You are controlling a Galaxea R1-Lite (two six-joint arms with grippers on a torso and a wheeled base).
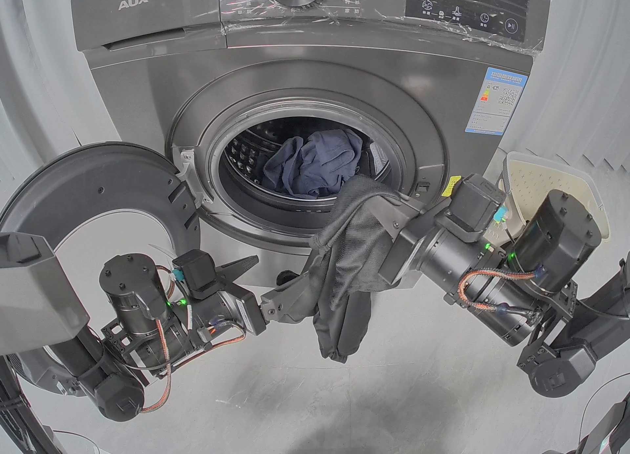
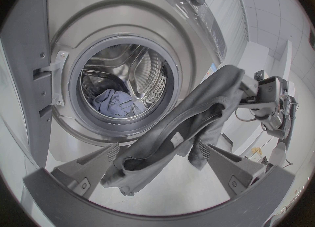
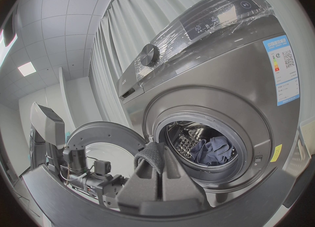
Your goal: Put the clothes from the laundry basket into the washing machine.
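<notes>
While your right end effector [image 1: 375, 204] is clenched on the upper edge of a dark grey garment [image 1: 341, 258], your left end effector [image 1: 282, 270] is spread wide open lower down. The cloth hangs between its fingers [image 1: 292, 294] and is not pinched; whether the lower finger touches it, you cannot tell.

You face the washing machine [image 1: 328, 68], which stands on a pale grey floor [image 1: 407, 396] with a light curtain [image 1: 39, 48] behind. Its door [image 1: 98, 179] is swung open to your left. A blue garment [image 1: 315, 163] lies inside the drum. The cream laundry basket [image 1: 551, 176] sits beside the machine on your right.

The grey garment hangs outside the drum, its long axis near vertical: the held top is level with the opening's lower rim and the free end points down at the floor.
</notes>
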